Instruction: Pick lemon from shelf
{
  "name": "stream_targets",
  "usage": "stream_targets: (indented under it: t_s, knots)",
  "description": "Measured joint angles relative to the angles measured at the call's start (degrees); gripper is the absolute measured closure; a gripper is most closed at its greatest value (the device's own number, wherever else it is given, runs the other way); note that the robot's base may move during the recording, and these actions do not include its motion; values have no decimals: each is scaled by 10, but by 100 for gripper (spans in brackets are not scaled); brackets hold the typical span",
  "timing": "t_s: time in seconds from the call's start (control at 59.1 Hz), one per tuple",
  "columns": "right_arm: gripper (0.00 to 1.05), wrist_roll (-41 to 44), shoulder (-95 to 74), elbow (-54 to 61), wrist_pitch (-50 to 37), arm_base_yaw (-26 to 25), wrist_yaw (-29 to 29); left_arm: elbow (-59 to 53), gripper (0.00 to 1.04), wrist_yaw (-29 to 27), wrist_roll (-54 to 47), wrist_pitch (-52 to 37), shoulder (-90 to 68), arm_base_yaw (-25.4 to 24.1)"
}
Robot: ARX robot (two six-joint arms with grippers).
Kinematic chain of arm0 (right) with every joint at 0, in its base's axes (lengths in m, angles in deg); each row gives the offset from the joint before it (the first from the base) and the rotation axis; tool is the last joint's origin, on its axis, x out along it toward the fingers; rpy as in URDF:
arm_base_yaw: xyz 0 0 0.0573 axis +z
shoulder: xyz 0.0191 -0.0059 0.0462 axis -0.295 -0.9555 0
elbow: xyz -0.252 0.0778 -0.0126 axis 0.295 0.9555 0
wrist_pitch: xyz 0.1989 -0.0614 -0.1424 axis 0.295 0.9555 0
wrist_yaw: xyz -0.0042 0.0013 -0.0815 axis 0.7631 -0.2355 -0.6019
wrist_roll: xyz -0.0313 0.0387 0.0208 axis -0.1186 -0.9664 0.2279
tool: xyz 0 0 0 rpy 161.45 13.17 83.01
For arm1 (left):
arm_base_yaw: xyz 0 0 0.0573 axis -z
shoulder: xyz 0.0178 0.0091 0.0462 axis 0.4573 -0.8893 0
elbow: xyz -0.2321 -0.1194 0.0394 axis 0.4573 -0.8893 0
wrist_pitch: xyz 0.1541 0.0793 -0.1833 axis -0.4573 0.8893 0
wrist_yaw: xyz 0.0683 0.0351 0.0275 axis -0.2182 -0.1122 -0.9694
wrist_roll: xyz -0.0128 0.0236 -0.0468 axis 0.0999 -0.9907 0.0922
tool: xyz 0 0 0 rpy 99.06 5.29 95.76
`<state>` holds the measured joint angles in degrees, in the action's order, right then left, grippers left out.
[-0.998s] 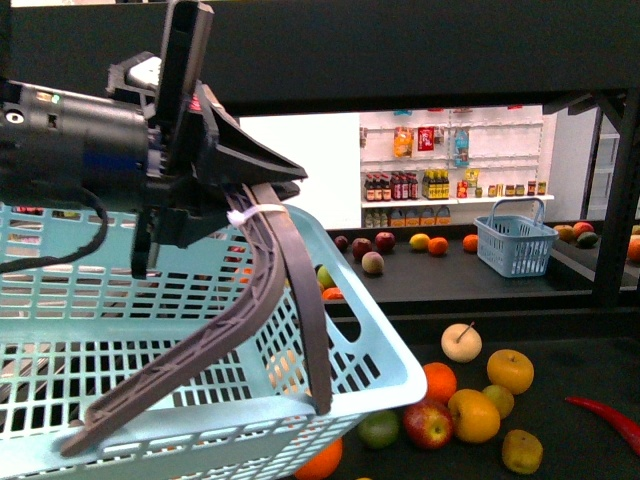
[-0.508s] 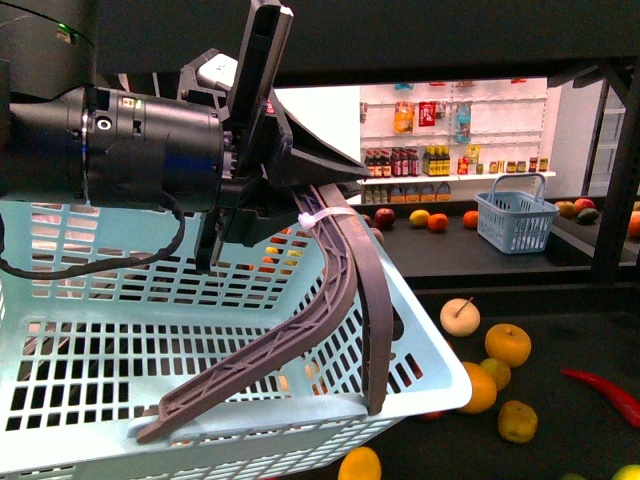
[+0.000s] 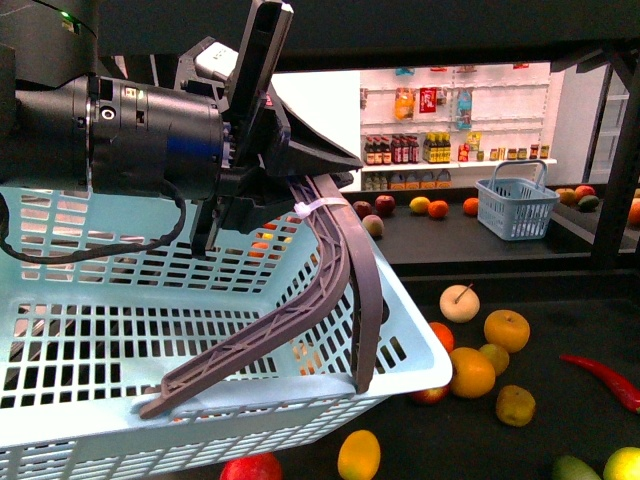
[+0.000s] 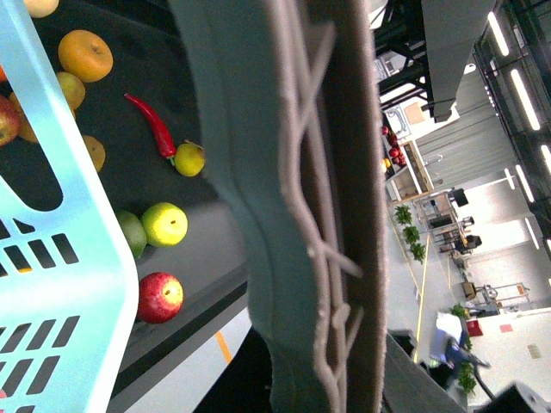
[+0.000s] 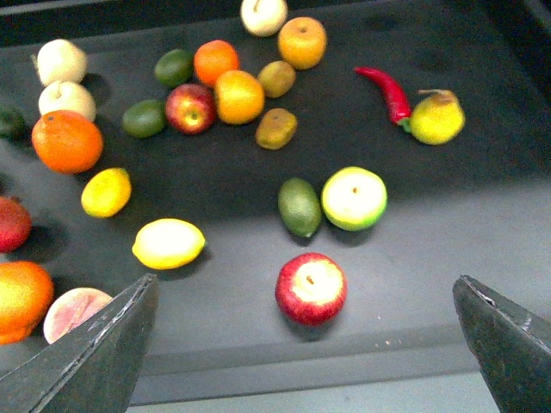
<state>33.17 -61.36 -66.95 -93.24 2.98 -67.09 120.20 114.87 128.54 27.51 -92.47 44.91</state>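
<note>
Locate the lemon (image 5: 168,243) in the right wrist view: a pale yellow oval with glossy skin and one slightly pointed end. It lies on the dark tray of the shelf (image 5: 482,198), touching nothing, between a smaller yellow fruit (image 5: 106,191) and a red apple (image 5: 311,289), near the tray's front edge. You cannot identify it with certainty in the front view.

Compare the front view with the frame half a second earlier. The basket (image 3: 200,340) now sits slightly further left, and its near corner has drawn back. More of the tray shows below it, including a red fruit (image 3: 250,468) at the lower edge.

The left arm (image 3: 110,140) reaches in horizontally from the left, above the basket. The left fingers (image 3: 310,160) are closed on the brown handle (image 3: 335,270), which carries a white tie at the grip. The right fingers (image 5: 95,361) stand wide apart above the tray, holding nothing, with the lemon near one fingertip.
</note>
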Motion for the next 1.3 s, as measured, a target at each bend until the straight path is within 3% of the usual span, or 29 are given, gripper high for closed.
stream_targets:
  t_s: [0.068,0.169,0.271,0.44,0.778,1.303]
  knots:
    - [2,50,-136,-49,-74,-29,67,0,95,0,0,0,0,0]
    - [2,108,-284,-111,-117,-49,146,0,95,-1,0,0,0,0]
    - [2,177,-413,-181,-113,-58,232,0,95,-3,0,0,0,0]
    - [2,280,-551,-271,-96,-53,328,0,95,-1,0,0,0,0]
    - [2,520,-726,-363,-116,28,358,0,95,-2,0,0,0,0]
    - [2,580,-883,-523,-100,95,353,0,95,-2,0,0,0,1]
